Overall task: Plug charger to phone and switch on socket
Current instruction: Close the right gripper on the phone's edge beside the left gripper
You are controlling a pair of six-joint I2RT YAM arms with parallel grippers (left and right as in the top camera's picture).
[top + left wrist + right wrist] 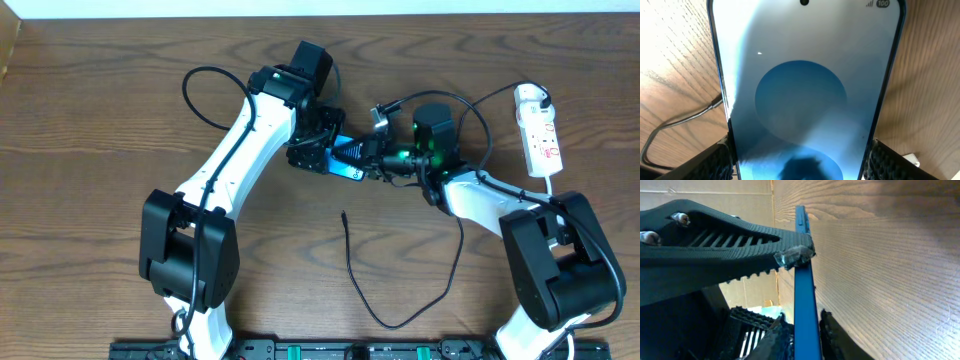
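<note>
The phone [349, 158], its screen lit cyan-blue, is held off the table in my left gripper at mid table. My left gripper [322, 150] is shut across the phone's width. In the left wrist view the phone [805, 85] fills the frame, with a ribbed pad [715, 162] against each long edge. My right gripper [377, 160] is closing on the other end. Edge-on, the phone [804, 300] runs between its fingers [777, 340], which are closing on both faces. The charger cable [352, 270] lies loose on the wood, its plug tip [343, 213] below the phone. Its white adapter [531, 96] sits in the socket [546, 142] at the far right.
The charger cable loops toward the front edge [400, 322] and back up past the right arm [485, 205]. A thin cable [685, 120] lies on the wood left of the phone. The left arm [235, 150] stretches across the table's left half.
</note>
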